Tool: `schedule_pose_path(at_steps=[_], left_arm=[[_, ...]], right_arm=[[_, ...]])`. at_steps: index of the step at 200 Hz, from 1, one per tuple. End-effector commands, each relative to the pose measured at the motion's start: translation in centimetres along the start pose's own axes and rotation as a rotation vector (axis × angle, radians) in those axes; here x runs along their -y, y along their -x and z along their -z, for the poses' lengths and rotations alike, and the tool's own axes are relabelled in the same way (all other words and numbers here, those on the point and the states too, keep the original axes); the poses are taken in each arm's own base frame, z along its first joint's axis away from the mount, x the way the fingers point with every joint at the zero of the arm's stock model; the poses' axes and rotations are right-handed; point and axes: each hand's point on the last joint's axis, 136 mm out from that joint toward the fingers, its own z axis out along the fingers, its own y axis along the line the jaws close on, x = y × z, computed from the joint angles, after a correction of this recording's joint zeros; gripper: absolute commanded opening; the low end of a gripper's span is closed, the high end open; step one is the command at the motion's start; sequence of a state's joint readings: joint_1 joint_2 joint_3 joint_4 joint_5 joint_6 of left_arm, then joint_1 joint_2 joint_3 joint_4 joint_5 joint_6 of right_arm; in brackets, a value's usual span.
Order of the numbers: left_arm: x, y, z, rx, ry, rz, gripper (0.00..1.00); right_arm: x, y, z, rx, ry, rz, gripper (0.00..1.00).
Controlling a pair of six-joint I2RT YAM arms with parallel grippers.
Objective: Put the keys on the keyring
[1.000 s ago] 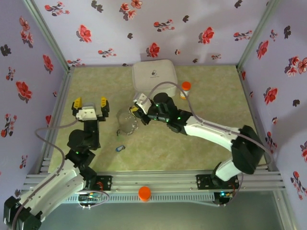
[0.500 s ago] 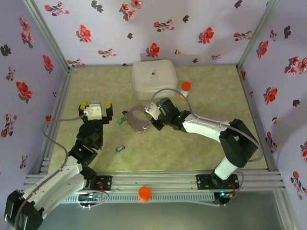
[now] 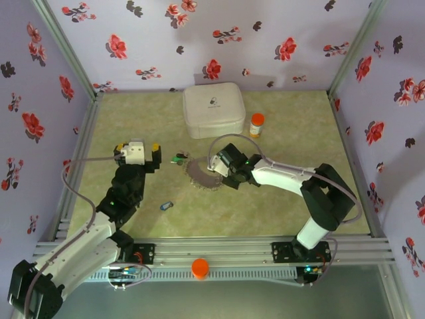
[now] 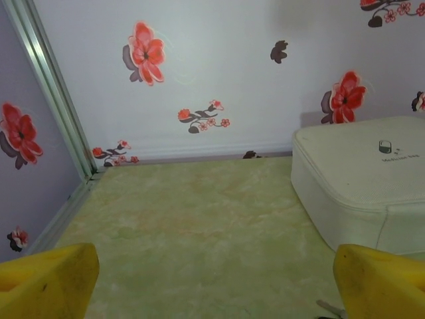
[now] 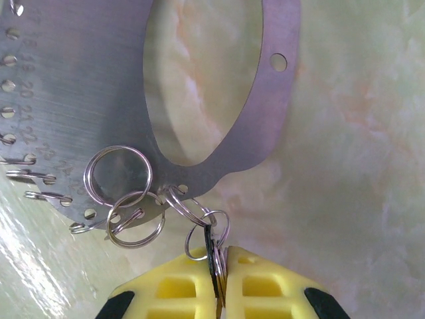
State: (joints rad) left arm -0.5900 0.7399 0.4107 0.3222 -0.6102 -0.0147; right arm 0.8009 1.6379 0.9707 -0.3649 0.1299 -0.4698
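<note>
The keyring (image 3: 198, 175) is a flat grey metal loop lying on the green table. In the right wrist view the keyring (image 5: 265, 100) shows numbered holes and small split rings (image 5: 119, 176). My right gripper (image 5: 219, 282) (image 3: 214, 171) is shut on thin keys (image 5: 214, 256), one dark-edged, that hang from a split ring on the loop. A green-and-black key (image 3: 176, 159) lies just left of the loop. A blue key (image 3: 166, 206) lies nearer the front. My left gripper (image 3: 137, 151) (image 4: 212, 286) stands open and empty, left of the green key.
A white square case (image 3: 212, 109) (image 4: 365, 179) sits at the back centre. An orange-capped pill bottle (image 3: 256, 124) stands to its right. Flowered walls close in the table on three sides, and an aluminium rail (image 3: 219, 249) runs along the front.
My right gripper has come down and forward, and the keyring went from hanging to lying flat. My left gripper has moved right toward the green key and opened a little wider.
</note>
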Motion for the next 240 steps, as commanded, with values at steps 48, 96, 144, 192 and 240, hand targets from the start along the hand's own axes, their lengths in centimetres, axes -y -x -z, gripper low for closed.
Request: schedule_pose_path(at_steps=[48, 96, 144, 192, 240], left_arm=[[0.4, 0.0, -0.6, -0.109, -0.041, 0.101, 0.99], [1.8, -0.4, -1.5, -0.174, -0.097, 0.088, 1.00], [5.7, -1.5, -2.5, -0.255, -0.251, 0.117, 0.97], [10.2, -3.5, -2.8, -0.341, -0.347, 0.228, 0.91], [13.6, -8.6, -1.4, -0.641, -0.304, 0.289, 0.86]], right_arm=[[-0.3, -2.7, -0.3, -0.106, 0.013, 0.044, 0.29], [1.6, -1.4, 2.0, -0.012, -0.018, -0.054, 0.37], [1.7, 2.1, 5.3, 0.235, 0.069, -0.366, 0.36], [-0.5, 4.4, 8.2, 0.384, 0.241, -0.632, 0.32], [0.0, 2.2, 7.1, 0.249, 0.205, -0.944, 0.28]])
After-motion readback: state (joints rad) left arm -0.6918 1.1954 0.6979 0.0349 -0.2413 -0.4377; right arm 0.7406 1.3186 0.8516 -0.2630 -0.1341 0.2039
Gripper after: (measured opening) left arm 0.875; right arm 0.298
